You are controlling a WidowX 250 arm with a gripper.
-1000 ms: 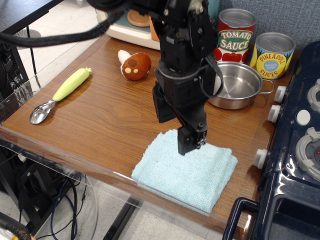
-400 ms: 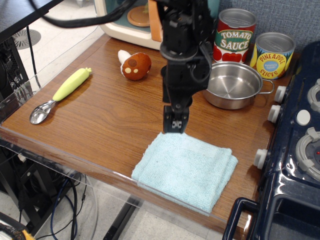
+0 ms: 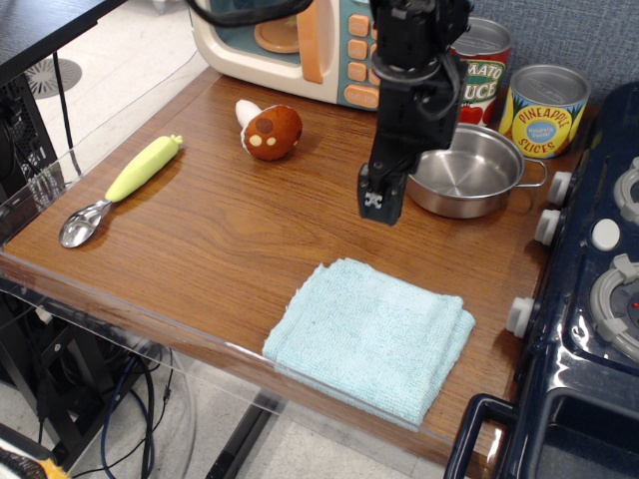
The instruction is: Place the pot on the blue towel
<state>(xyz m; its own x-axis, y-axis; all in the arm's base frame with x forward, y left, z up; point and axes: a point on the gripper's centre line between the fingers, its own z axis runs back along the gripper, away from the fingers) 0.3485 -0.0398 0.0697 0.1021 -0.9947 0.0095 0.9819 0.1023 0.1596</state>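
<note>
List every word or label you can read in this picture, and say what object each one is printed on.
"PINEAPPLE SLICES": yellow can behind the pot.
"...OMATO ...UCE": red can, its first letters hidden by the arm.
Small print in the pineapple can's blue circle: too blurred to read.
Microwave buttons: no readable text.

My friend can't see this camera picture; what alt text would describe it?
A black robot end effector hangs above a wooden table, just left of an empty steel pot. A folded blue towel lies bare at the table's near edge.
</note>
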